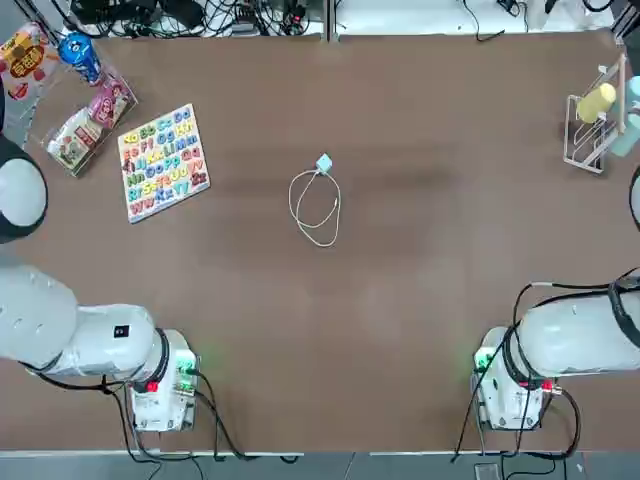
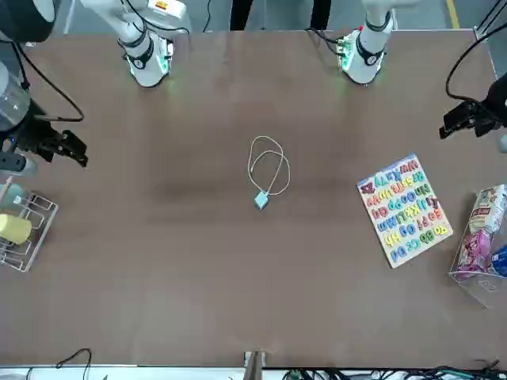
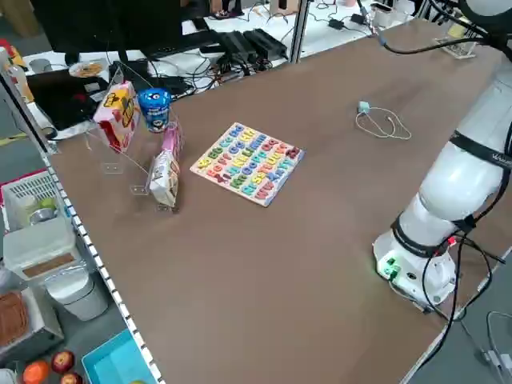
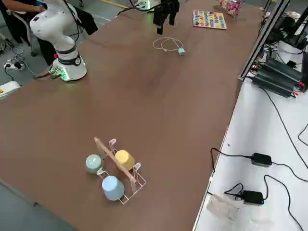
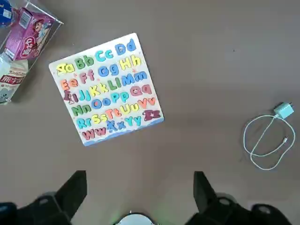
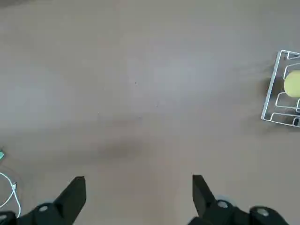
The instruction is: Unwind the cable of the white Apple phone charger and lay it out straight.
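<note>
Charger plug, top view: pale blue-white cube (image 1: 324, 162), right of the alphabet board (image 1: 164, 163), well apart.
Cable, top view: thin white cord (image 1: 338, 205), loosely looped on the table, right of the board; a pull on one loop could tighten the crossing into a snag.
Plug, front view: small and light; likely to skid or turn if the cord is tugged unanchored.
Left gripper (image 5: 140, 176), left wrist view: jaws apart, nothing held; raised, on the robot's side of the board.
Connector (image 5: 285, 139), left wrist view: tiny free end inside the loops; fingers closing slightly off could miss it or pinch two strands. Prongs (image 5: 291, 104) bare.
Right gripper (image 6: 139, 180), right wrist view: jaws apart, empty; raised, well right of the board; both arms converging on so small a coil could collide.
</note>
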Tool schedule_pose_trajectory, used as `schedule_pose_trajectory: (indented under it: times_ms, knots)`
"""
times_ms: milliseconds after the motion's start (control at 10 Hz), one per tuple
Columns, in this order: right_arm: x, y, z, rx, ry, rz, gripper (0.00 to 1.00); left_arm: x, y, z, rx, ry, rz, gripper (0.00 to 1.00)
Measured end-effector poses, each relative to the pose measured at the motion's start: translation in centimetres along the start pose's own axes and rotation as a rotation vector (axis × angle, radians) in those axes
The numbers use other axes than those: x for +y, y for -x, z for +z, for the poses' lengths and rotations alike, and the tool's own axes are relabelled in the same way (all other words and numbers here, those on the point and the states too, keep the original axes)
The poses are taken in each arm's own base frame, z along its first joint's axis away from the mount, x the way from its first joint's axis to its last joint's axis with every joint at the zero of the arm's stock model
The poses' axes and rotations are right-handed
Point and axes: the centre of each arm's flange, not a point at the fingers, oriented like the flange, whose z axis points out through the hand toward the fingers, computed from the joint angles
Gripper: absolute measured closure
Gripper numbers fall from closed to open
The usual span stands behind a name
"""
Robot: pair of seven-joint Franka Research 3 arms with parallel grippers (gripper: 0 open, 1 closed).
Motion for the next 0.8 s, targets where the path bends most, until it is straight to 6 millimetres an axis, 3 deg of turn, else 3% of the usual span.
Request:
schedule_pose_trajectory:
  times_ms: [500, 600, 800]
  knots:
    - [-0.2, 0.0, 0.0, -0.001, 0.000, -0.003, 0.00, 0.9, -0.6, 0.4, 0.023, 0.001, 0.102, 0.00]
    - [-0.2, 0.0, 0.0, -0.001, 0.000, -0.003, 0.00, 2.0, -1.3, 1.8, 0.004, 0.002, 0.150, 0.00]
    - [-0.2, 0.1, 0.1, -0.003, 0.000, -0.004, 0.00, 6.2, -3.7, 6.7, -0.033, 0.006, 0.245, 0.00]
